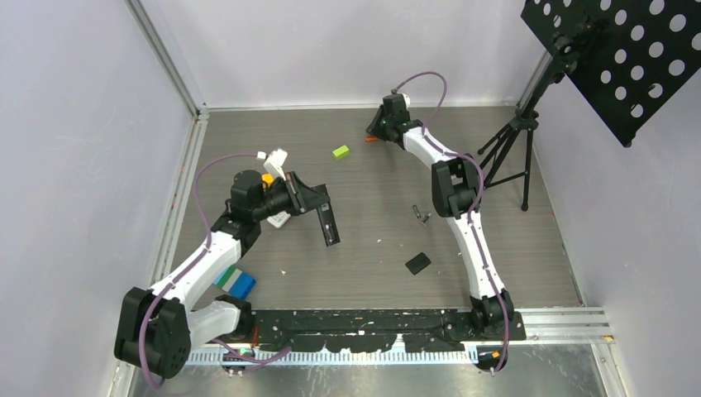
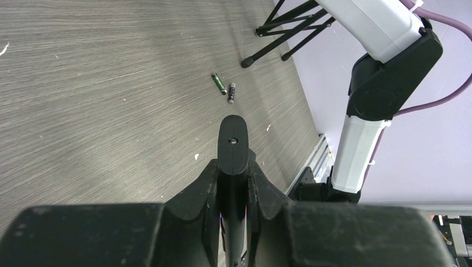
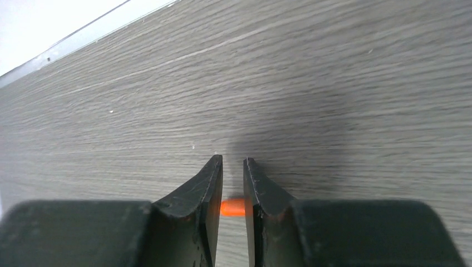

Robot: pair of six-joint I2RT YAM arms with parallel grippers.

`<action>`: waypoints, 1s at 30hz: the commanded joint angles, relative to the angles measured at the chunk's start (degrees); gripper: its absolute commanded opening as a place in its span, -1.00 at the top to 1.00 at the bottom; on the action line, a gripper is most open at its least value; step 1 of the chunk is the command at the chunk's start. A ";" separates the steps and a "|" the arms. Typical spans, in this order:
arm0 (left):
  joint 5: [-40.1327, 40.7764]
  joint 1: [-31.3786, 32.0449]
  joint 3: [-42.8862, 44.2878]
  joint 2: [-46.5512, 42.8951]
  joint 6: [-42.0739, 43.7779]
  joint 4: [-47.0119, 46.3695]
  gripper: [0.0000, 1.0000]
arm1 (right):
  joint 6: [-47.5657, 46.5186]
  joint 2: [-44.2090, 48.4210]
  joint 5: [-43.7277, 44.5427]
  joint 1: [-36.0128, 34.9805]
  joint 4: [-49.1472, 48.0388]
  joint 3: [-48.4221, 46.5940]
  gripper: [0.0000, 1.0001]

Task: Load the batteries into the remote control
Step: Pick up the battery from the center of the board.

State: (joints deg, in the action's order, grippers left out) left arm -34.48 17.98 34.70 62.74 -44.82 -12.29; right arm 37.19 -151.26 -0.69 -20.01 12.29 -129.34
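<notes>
My left gripper (image 1: 318, 203) is shut on a long black remote control (image 1: 330, 223) and holds it above the table; in the left wrist view the remote (image 2: 232, 142) sticks out between the fingers (image 2: 203, 186). Two dark batteries (image 1: 422, 215) lie mid-table, also in the left wrist view (image 2: 225, 88). My right gripper (image 1: 374, 131) is low over the far table. Its jaws stand a narrow gap apart (image 3: 232, 161). The orange battery (image 3: 232, 207) lies crosswise in that gap, its left part hidden by a finger. It pokes out beside the gripper (image 1: 371, 140).
A small black cover (image 1: 417, 263) lies near the right arm. A green block (image 1: 340, 151) sits at the back, a blue-green block (image 1: 236, 282) near the left arm, a white object (image 1: 278, 219) under the left wrist. A tripod stand (image 1: 508, 149) occupies the right.
</notes>
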 commanded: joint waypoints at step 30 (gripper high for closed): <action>0.55 -0.22 2.12 -3.67 0.22 -0.76 1.00 | -25.63 11.44 -5.52 -6.33 16.10 15.29 0.04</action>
State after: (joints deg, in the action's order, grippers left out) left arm -34.04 17.98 34.70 60.23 -44.77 -11.42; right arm 23.53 -140.59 -9.78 -21.89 14.46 -113.75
